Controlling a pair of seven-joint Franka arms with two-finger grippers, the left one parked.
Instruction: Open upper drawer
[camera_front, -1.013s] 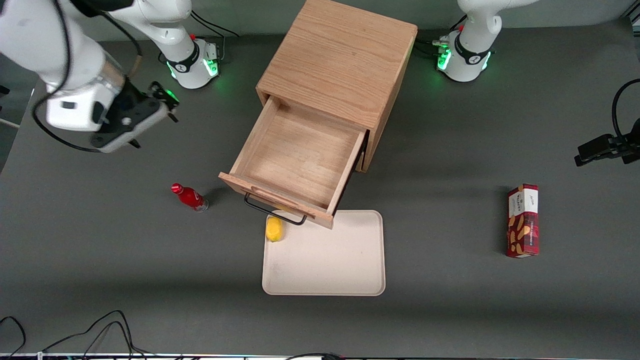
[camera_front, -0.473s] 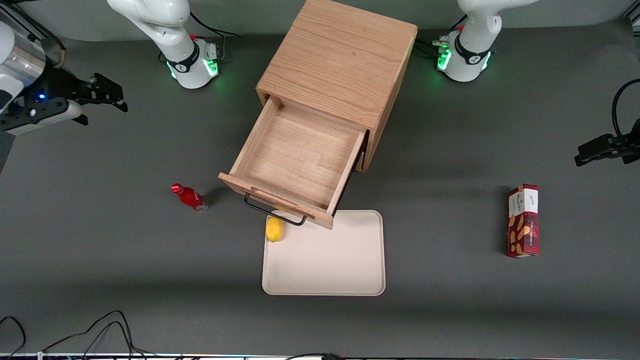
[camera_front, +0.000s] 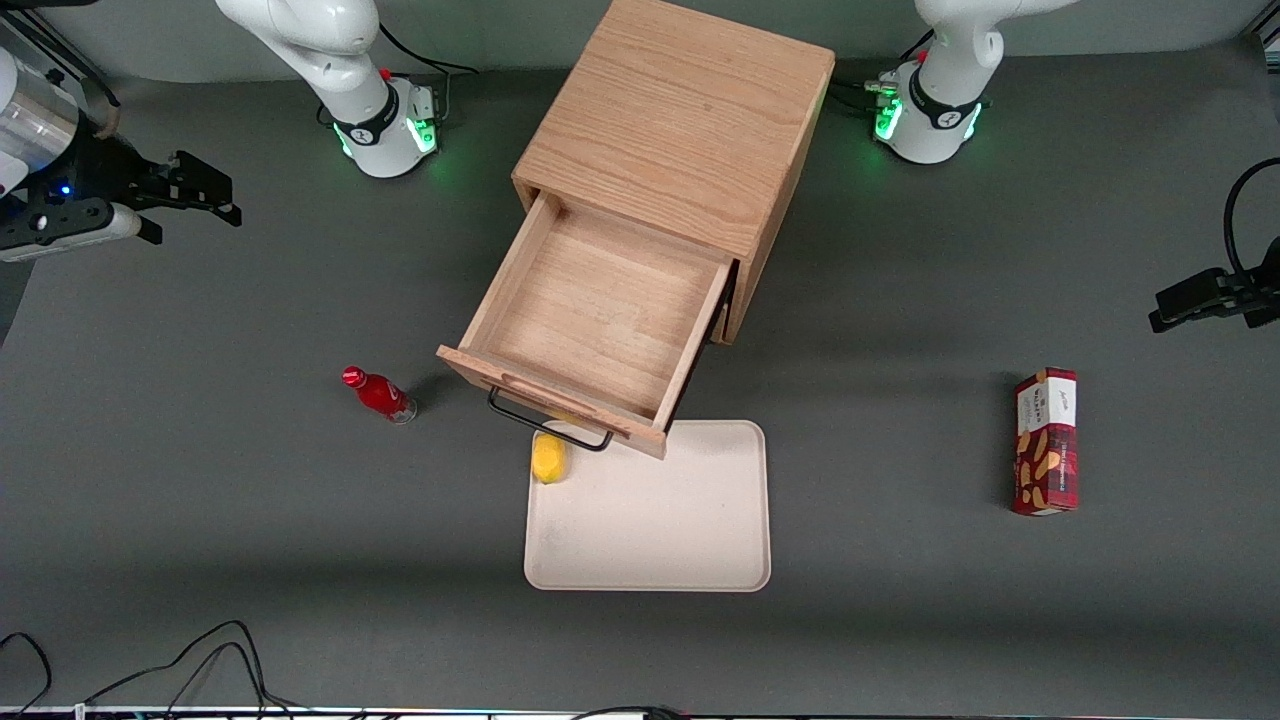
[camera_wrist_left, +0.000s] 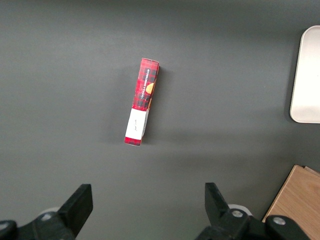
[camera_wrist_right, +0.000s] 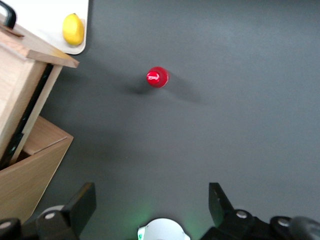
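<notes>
The upper drawer (camera_front: 600, 310) of the light-oak cabinet (camera_front: 680, 120) stands pulled far out, its inside bare, its black bar handle (camera_front: 548, 420) overhanging the tray. The drawer's side also shows in the right wrist view (camera_wrist_right: 22, 75). My right gripper (camera_front: 205, 190) is open and empty, raised well off toward the working arm's end of the table, apart from the cabinet; in the right wrist view (camera_wrist_right: 152, 210) its fingers stand wide apart over bare table. The lower drawer is hidden under the upper one.
A red bottle (camera_front: 380, 393) stands beside the drawer front, toward the working arm's end. A lemon (camera_front: 548, 458) lies on the cream tray (camera_front: 650, 520) in front of the drawer. A red snack box (camera_front: 1046, 440) lies toward the parked arm's end. Cables lie at the near edge.
My right gripper has drawn back from above the table near the bottle toward the working arm's end, away from the cabinet. The drawer has not moved.
</notes>
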